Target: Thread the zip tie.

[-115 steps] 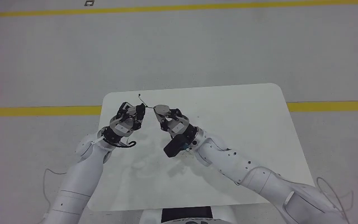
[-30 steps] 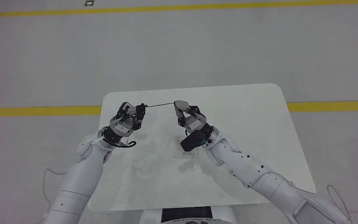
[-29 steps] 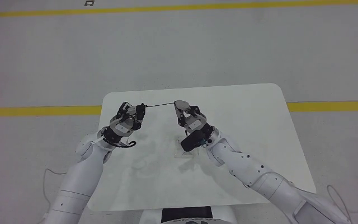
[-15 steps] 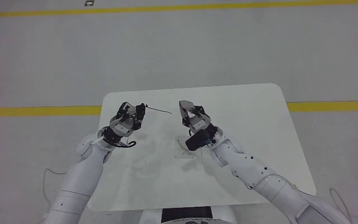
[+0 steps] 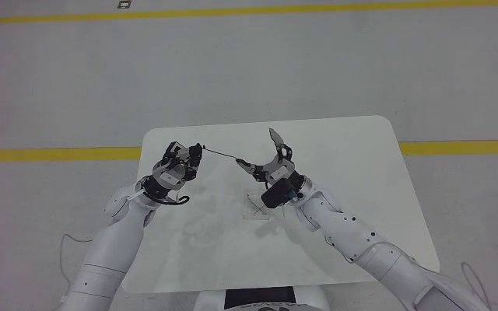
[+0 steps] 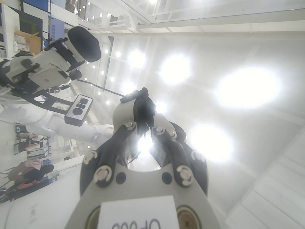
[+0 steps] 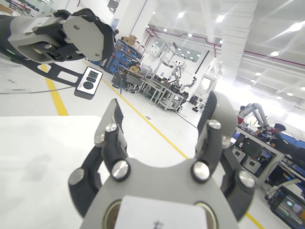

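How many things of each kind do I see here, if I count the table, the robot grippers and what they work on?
thin black plastic zip tie: 1
grey-and-black robot grippers: 2 (left gripper, shut on one end of the tie; right gripper, open)
white rectangular table with rounded corners: 1
Total: 4

The right gripper [image 7: 164,103] sits above the white worktop [image 7: 35,148], its fingers [image 7: 116,114] spread wide with nothing between them. Just beyond it the left gripper [image 7: 110,38] comes in side-on. The thin dark zip tie [image 7: 118,77] hangs from its tip and ends just short of one right finger. A yellow floor line [image 7: 155,129] runs behind.
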Available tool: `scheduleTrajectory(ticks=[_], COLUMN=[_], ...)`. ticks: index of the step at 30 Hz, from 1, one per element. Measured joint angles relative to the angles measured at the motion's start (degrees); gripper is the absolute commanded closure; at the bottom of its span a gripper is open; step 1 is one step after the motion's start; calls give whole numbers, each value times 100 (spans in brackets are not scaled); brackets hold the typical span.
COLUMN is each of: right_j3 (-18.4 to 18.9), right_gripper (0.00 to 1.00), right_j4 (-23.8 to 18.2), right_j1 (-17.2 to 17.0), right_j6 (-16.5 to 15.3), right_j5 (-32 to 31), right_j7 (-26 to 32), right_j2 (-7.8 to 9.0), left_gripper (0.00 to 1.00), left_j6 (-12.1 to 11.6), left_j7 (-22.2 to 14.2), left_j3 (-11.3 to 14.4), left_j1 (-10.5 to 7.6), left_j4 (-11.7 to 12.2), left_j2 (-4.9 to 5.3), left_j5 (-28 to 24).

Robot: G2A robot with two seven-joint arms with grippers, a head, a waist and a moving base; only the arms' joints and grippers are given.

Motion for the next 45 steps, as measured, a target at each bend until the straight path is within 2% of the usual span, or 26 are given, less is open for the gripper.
scheduleTrajectory(ticks=[4,14,21,26,32,38,41,45], right_j3=[403,1432,2002,2317,2478,2484,2484,2484], right_gripper=[0,0,0,0,0,0,0,0], right_j4=[-7,-330,-646,-834,-909,-911,-911,-911], right_j1=[-136,-596,-926,-1229,-1414,-1415,-1415,-1415], right_j6=[-487,-2082,-2689,-2881,-3062,-3068,-3068,-3068], right_j5=[370,1003,1694,2314,3035,3055,3055,3055], right_j7=[-72,-65,-128,-234,-346,-349,-349,-348], right_j2=[76,324,393,397,343,341,341,341], left_gripper=[100,100,100,100,100,100,100,100], left_j6=[0,0,0,0,0,-1,74,196], left_j7=[0,0,0,0,0,19,126,85], left_j3=[0,0,0,0,0,5,53,102], left_j1=[0,0,0,0,0,0,-1,15], left_j4=[0,0,0,0,0,-13,-169,-376], left_j2=[0,0,0,0,0,-1,0,10], left_j5=[0,0,0,0,0,3,81,167])
